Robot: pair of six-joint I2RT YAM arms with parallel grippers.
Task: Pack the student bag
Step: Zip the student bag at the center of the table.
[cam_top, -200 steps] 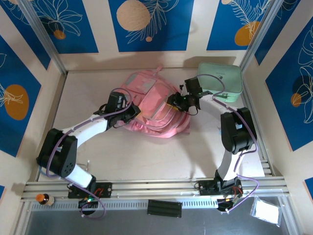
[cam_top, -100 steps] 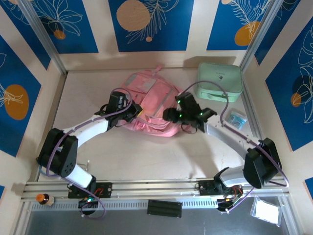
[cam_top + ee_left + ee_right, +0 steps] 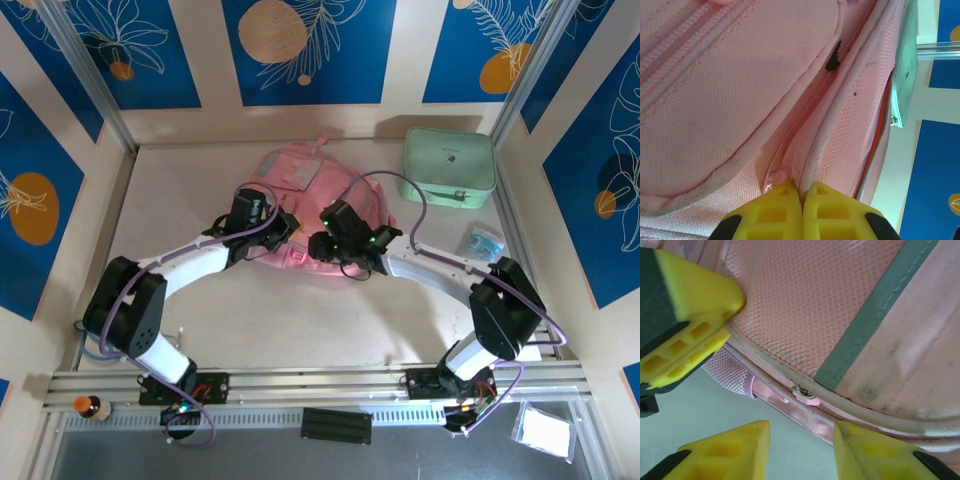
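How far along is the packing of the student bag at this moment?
Done: nothing looks packed; the mint green case and a small blue packet lie on the table, outside the student bag. In hand: the left fingers pinch a seam of the bag, and the right fingers stand open just before the zipper pull. To do: probably opening the zip, then loading.

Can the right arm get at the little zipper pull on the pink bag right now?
Probably yes: the zipper pull on the edge of the student bag lies just ahead of the right tool, which is open, with nothing between them.
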